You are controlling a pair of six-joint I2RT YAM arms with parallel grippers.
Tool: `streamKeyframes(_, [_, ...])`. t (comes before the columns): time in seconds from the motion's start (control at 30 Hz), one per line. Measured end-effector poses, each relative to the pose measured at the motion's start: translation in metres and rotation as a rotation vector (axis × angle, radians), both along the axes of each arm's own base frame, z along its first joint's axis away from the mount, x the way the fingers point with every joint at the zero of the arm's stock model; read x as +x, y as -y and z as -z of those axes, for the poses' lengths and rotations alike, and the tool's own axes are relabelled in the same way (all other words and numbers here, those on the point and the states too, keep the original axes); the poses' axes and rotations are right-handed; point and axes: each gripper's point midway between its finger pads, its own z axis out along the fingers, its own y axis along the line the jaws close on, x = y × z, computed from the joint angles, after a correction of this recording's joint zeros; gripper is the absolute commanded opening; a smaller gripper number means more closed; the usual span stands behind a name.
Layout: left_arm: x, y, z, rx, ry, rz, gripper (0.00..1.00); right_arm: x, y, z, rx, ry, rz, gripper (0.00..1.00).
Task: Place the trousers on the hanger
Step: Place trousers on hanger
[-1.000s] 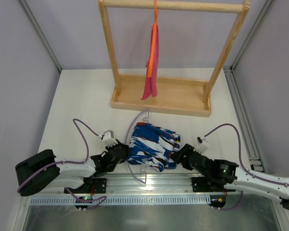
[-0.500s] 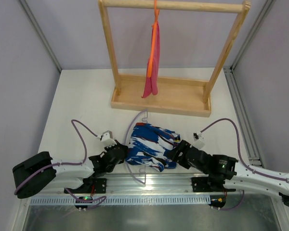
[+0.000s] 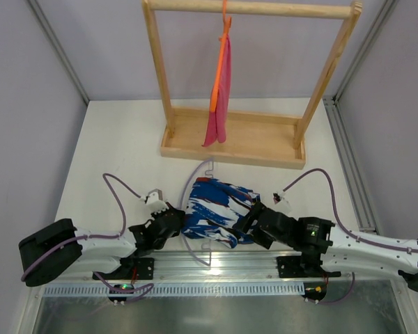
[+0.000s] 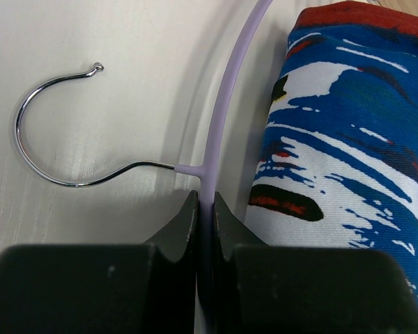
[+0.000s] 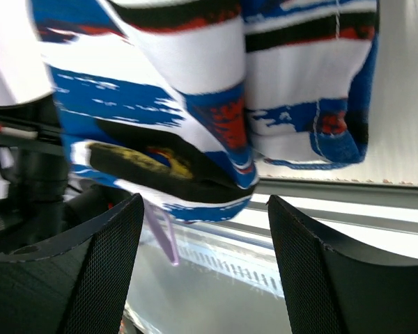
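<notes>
The trousers [image 3: 219, 211], a folded blue, white, red and black print, lie on the table between my two grippers and cover part of the lilac hanger [image 3: 189, 189]. The hanger's silver hook [image 3: 207, 165] points left, away from the trousers. My left gripper [image 3: 176, 223] is shut on the hanger's bar [image 4: 226, 104] just below the hook [image 4: 35, 139], with the trousers [image 4: 341, 139] to its right. My right gripper [image 3: 248, 221] is open at the trousers' right edge. In the right wrist view its gripper [image 5: 205, 229] straddles the cloth's lower edge [image 5: 195, 69], and a lilac hanger end [image 5: 164, 236] sticks out below.
A wooden rack [image 3: 233, 142] stands at the back with an orange hanger and pink cloth [image 3: 221, 90] hung from its top bar. A metal rail [image 3: 216, 268] runs along the near table edge. Grey walls close both sides.
My right arm has moved left, bringing its open gripper up against the trousers' right edge. The pink cloth on the rack swayed slightly. My left gripper has held still on the hanger.
</notes>
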Motion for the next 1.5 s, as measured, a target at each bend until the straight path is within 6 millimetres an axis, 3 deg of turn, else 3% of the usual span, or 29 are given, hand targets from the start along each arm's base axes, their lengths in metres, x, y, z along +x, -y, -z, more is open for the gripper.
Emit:
streamKeyframes(0.2, [0.001, 0.002, 0.0, -0.006, 0.004, -0.002, 0.01, -0.016, -0.009, 0.026, -0.071, -0.092, -0.019, 0.75])
streamKeyframes(0.5, [0.001, 0.002, 0.0, -0.006, 0.005, -0.002, 0.01, -0.021, -0.028, 0.026, 0.012, -0.115, 0.032, 0.72])
streamKeyframes(0.6, [0.001, 0.002, 0.0, -0.006, 0.005, -0.002, 0.0, -0.023, -0.029, 0.031, 0.021, -0.115, 0.053, 0.51])
streamKeyframes(0.63, [0.002, 0.002, 0.0, -0.007, 0.005, -0.002, 0.01, -0.023, -0.028, 0.032, 0.023, -0.109, 0.059, 0.24])
streamKeyframes(0.7, [0.002, 0.003, 0.0, -0.009, 0.005, -0.003, 0.0, -0.02, -0.027, 0.03, 0.034, -0.09, 0.073, 0.04])
streamKeyframes(0.9, [0.003, 0.003, 0.0, -0.002, 0.004, -0.009, 0.01, -0.009, 0.0, 0.016, 0.022, 0.006, 0.107, 0.04])
streamKeyframes(1.07, [0.002, 0.003, 0.0, -0.002, -0.006, -0.019, 0.0, -0.003, 0.039, 0.024, -0.107, 0.071, 0.123, 0.04])
streamKeyframes(1.17, [0.001, 0.004, 0.0, 0.004, -0.016, -0.02, 0.0, -0.001, 0.052, 0.03, -0.162, 0.085, 0.132, 0.04])
streamKeyframes(1.3, [0.0, 0.004, 0.0, 0.011, -0.03, -0.025, 0.0, 0.001, 0.058, 0.027, -0.193, 0.102, 0.13, 0.04])
streamKeyframes(1.5, [-0.002, 0.004, 0.0, 0.004, -0.037, -0.023, 0.01, 0.013, 0.052, -0.015, -0.244, 0.212, 0.087, 0.04])
